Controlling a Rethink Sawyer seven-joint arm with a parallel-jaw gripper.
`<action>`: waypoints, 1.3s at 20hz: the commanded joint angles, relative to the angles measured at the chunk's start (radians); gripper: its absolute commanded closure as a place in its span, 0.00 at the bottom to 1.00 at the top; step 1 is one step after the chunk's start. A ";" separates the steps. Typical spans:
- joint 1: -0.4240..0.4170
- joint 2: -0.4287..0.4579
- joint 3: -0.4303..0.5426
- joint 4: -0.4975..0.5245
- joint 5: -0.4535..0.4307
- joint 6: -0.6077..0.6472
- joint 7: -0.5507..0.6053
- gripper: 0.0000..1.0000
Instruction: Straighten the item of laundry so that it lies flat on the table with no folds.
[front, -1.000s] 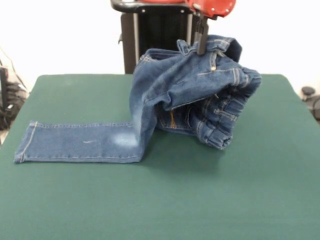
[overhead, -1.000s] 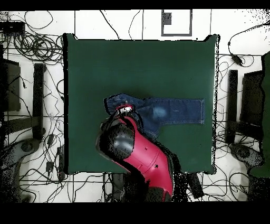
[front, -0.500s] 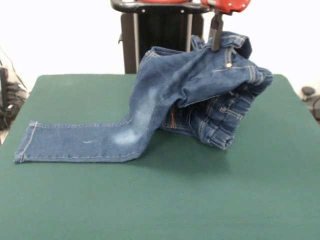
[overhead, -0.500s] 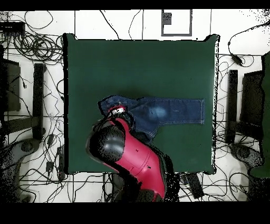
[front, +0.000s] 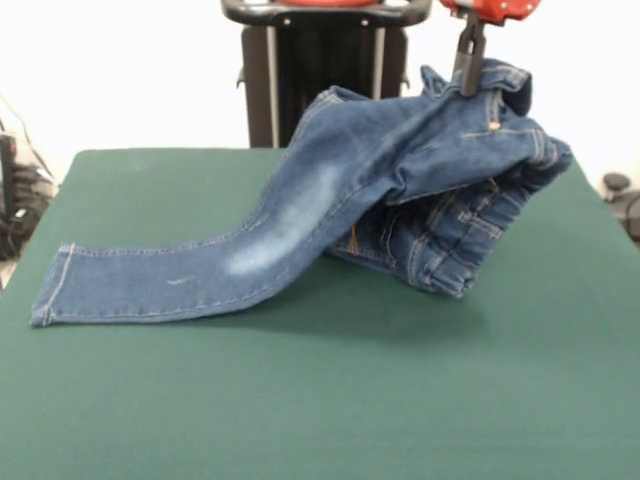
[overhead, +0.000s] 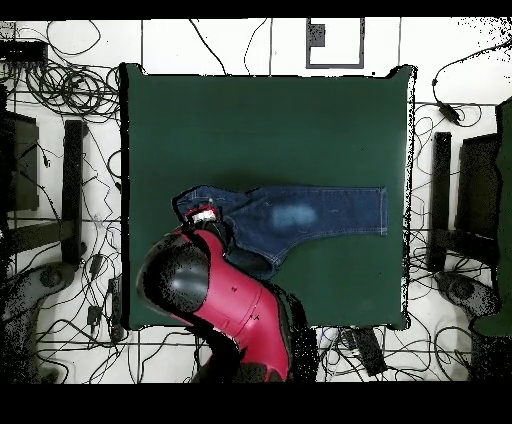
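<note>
The jeans (front: 400, 190) are held up by their waistband at the right of the front view, where the gripper (front: 469, 82) is clamped on the denim's top edge. From that pinch the waist end is bunched in the air, with the belt loops and folded waistband hanging below it toward the table (front: 330, 400). One leg is stretched down and to the left from the raised part, and its lower length is laid flat on the green top, the hem (front: 50, 285) near the left edge. A pale faded patch (front: 285, 225) is seen midway along that leg. In the overhead view the arm (overhead: 225, 295) is seen reaching in from the bottom edge over the waist end, and the leg is laid straight toward the right side.
</note>
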 joint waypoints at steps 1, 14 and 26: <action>-0.039 0.079 0.141 0.048 0.093 -0.094 0.258 1.00; -0.175 0.162 0.294 0.112 0.033 -0.336 0.217 1.00; -0.225 0.200 0.344 0.116 0.008 -0.415 0.202 1.00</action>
